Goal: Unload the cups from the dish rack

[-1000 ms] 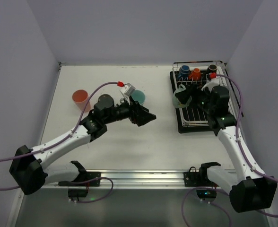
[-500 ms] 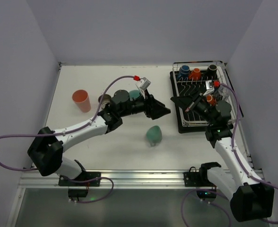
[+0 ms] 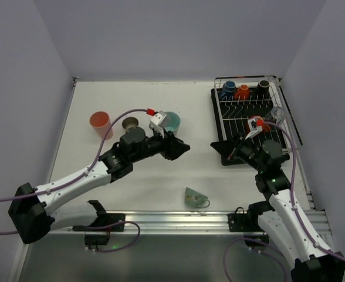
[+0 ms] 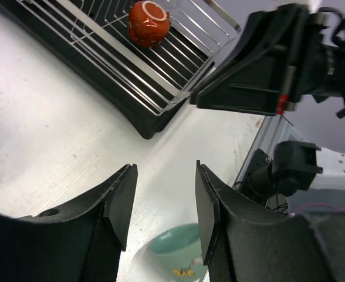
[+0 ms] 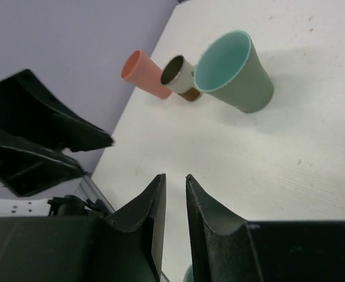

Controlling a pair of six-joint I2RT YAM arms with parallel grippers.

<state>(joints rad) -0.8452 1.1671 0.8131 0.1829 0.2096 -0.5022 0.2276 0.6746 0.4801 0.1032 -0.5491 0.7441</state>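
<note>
The dish rack (image 3: 250,154) stands at the right. In its back row sit a blue cup (image 3: 229,89), an orange cup (image 3: 242,91) and a black cup (image 3: 263,87). Another orange cup (image 4: 149,22) rests on the wires. A small teal mug (image 3: 196,198) lies tipped near the front edge, and shows below my left gripper (image 4: 161,211). The left gripper (image 3: 181,147) hangs open and empty over mid-table. My right gripper (image 3: 219,145) hovers left of the rack, nearly shut with a thin slit and nothing in it.
A salmon tumbler (image 3: 100,124), a metallic-brown cup (image 3: 129,123) and a larger teal cup (image 3: 171,121) stand upright at the left. The two grippers point at each other across a short gap. A metal rail (image 3: 172,220) runs along the front edge.
The teal mug left the rack and the right gripper, and now lies by the front edge. The right gripper drew back from the rack and closed. The left arm swung right, then back.
</note>
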